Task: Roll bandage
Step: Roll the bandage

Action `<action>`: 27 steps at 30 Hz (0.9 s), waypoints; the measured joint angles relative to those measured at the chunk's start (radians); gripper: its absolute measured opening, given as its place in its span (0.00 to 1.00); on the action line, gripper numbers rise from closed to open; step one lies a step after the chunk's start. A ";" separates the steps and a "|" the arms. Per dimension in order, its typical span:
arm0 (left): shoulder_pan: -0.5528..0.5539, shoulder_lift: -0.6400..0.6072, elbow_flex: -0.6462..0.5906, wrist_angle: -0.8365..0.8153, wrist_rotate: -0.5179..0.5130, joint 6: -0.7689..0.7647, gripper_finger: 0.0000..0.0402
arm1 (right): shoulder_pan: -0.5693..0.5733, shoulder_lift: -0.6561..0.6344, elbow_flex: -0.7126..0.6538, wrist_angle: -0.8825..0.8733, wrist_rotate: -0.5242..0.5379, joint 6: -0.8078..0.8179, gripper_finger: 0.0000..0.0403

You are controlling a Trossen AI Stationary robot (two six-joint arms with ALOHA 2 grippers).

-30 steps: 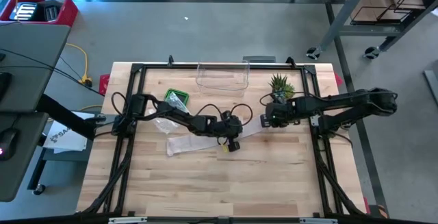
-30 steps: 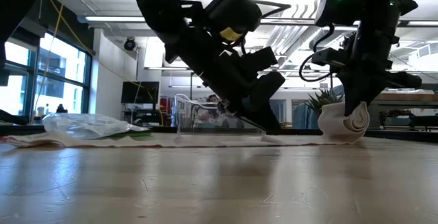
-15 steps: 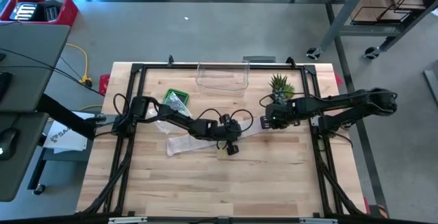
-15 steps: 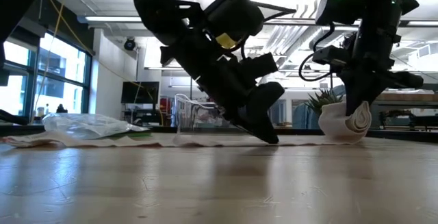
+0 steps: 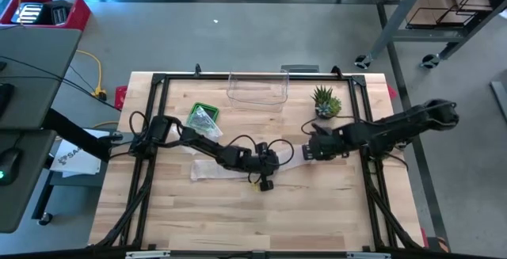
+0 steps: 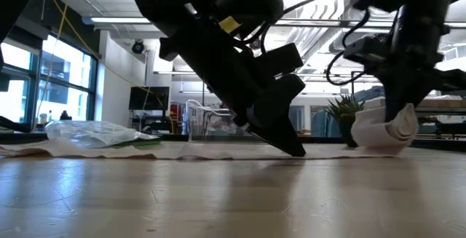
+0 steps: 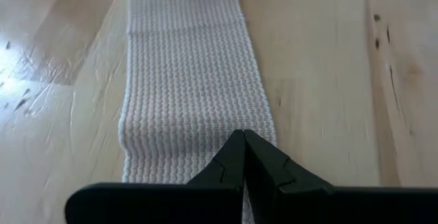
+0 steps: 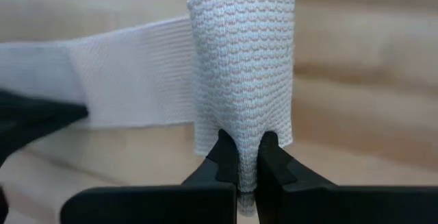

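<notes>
Bandage (image 7: 195, 80) flat along the bench (image 5: 238, 219), its rolled end (image 8: 243, 80) lifted beside the potted plant (image 5: 325, 100). Right hand (image 8: 244, 157) clamped tight on that roll. Left hand (image 7: 243, 157) closed, empty, tips pressing the flat strip farther from the plant.

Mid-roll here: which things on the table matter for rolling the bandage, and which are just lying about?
In the job:
white woven bandage strip
its rolled end
left gripper, shut, pressing the strip
right gripper, shut on the roll

Lying about:
clear plastic box
small green plant
green packet
</notes>
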 joint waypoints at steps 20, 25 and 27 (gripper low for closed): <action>0.018 -0.013 0.009 0.006 0.122 0.177 0.00 | 0.393 0.085 0.000 0.144 0.122 0.544 0.01; 0.017 -0.012 0.038 -0.041 0.161 0.245 0.00 | 0.321 0.054 0.000 0.112 0.112 0.453 0.01; 0.017 -0.011 0.051 -0.055 0.179 0.261 0.00 | 0.291 0.049 0.000 0.091 0.101 0.407 0.01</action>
